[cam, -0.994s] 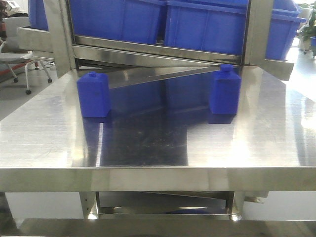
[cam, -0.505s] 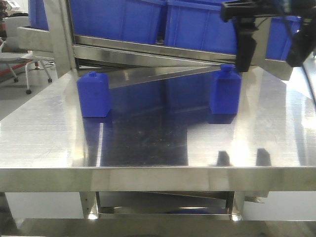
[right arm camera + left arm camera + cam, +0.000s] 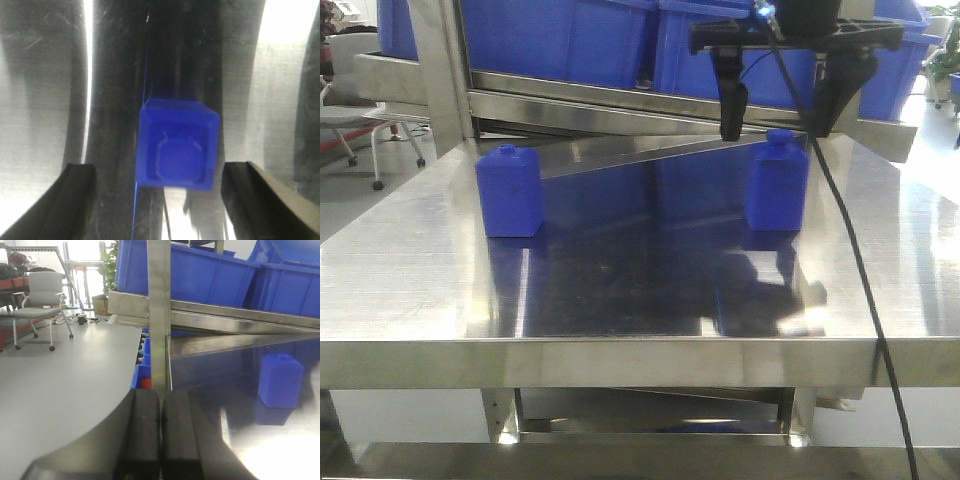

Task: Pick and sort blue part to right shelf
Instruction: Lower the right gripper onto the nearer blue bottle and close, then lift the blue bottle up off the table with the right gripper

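Two parts stand well apart on the tabletop (image 3: 620, 290), both toward its back edge: the left part (image 3: 509, 192) and the right part (image 3: 777, 184). Behind and above them runs the right shelf (image 3: 620, 100), with bins (image 3: 560, 40) side by side on it. The right tool (image 3: 780, 130) hangs over the right part, its fingers spread to either side, clear of it. A chair (image 3: 350, 90) stands on the floor at far left.

2 blue parts (image 3: 510, 190) (image 3: 777, 187) + 2 hands (image 3: 778, 128) (image 3: 160, 437)

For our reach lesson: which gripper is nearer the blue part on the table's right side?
Right. The right gripper hangs open directly above that blue part; the left gripper, shut, is over by the table's left edge.
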{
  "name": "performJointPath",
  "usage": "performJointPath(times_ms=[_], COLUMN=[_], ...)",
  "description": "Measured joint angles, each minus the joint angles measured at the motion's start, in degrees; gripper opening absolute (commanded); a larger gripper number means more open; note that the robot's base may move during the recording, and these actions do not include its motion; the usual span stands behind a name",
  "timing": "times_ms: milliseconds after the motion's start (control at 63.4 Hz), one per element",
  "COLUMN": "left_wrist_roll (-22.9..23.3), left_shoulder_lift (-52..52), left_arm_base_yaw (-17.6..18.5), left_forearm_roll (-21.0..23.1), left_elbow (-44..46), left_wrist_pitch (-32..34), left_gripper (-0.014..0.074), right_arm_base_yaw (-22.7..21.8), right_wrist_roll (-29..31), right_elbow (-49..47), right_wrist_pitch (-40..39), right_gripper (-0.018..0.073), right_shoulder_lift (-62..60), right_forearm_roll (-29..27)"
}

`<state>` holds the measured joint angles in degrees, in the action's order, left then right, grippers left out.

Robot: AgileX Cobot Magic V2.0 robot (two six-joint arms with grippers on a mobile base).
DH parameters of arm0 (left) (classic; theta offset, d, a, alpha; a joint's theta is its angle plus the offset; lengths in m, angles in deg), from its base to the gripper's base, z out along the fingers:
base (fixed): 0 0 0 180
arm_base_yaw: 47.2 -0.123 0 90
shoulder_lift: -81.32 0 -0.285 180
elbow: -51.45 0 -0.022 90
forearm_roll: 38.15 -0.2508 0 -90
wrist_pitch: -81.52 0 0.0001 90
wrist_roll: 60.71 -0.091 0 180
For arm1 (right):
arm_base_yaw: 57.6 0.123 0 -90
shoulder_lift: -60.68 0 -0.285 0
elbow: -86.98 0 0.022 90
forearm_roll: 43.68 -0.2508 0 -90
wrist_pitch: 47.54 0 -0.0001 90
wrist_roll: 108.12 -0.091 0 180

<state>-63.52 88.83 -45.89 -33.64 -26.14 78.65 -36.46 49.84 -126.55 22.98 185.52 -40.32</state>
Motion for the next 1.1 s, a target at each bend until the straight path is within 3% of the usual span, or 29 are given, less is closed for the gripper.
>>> performJointPath(times_ms=[663, 884, 1105], left_wrist_roll=[0.0, 0.0, 0.0], left_shoulder_lift=[0.0, 0.0, 0.0], left_arm_base_yaw=[0.0, 0.0, 0.0], left_forearm_roll=[0.0, 0.0, 0.0], left_elbow=[0.0, 0.0, 0.0], left_wrist_pitch=[0.0, 0.0, 0.0], left_gripper=[0.0123, 0.0123, 0.0123], right_arm_base_yaw=[-1.85, -1.85, -1.85], right_wrist_roll=[-0.84, -0.39, -0.29], right_elbow=[-0.61, -0.61, -0.64], right_wrist_pitch=[0.1, 0.1, 0.1], right_gripper=[0.0582, 0.0427, 0.0407], right_shoulder_lift=[6.71, 6.96, 7.03], right_forearm_roll=[-0.23, -0.23, -0.32])
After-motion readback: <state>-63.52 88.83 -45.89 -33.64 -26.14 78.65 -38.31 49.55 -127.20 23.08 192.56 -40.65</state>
